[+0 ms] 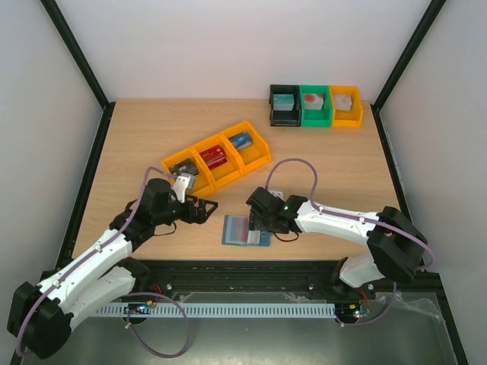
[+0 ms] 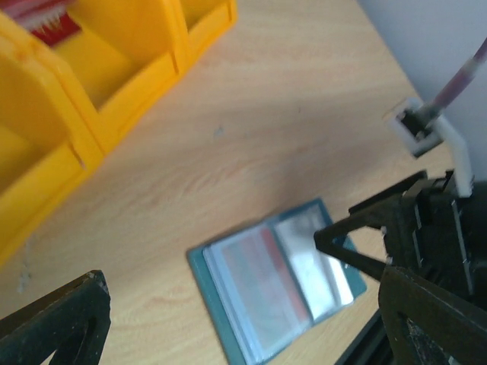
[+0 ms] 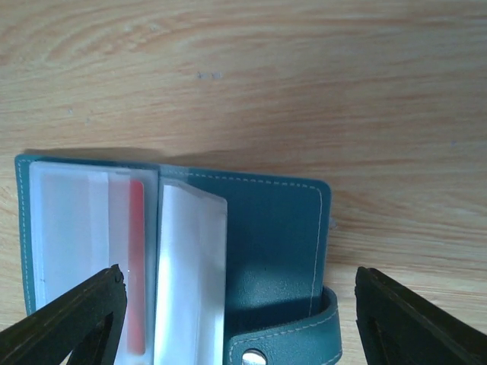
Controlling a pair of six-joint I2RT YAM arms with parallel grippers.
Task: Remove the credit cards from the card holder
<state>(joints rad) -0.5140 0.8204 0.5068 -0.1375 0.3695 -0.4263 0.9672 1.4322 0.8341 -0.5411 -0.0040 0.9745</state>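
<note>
You have the card holder (image 1: pixel 245 230) lying open on the table (image 1: pixel 335 167), at the middle of the near edge. One red credit card (image 3: pixel 135 266) shows inside a clear sleeve; other cards cannot be made out. Your right gripper (image 1: pixel 257 220) hangs directly over the holder, fingers spread wide and gripping nothing. Your left gripper (image 1: pixel 204 210) sits just left of the holder, near the yellow bin tray (image 1: pixel 257 163), fingers likewise wide and empty.
</note>
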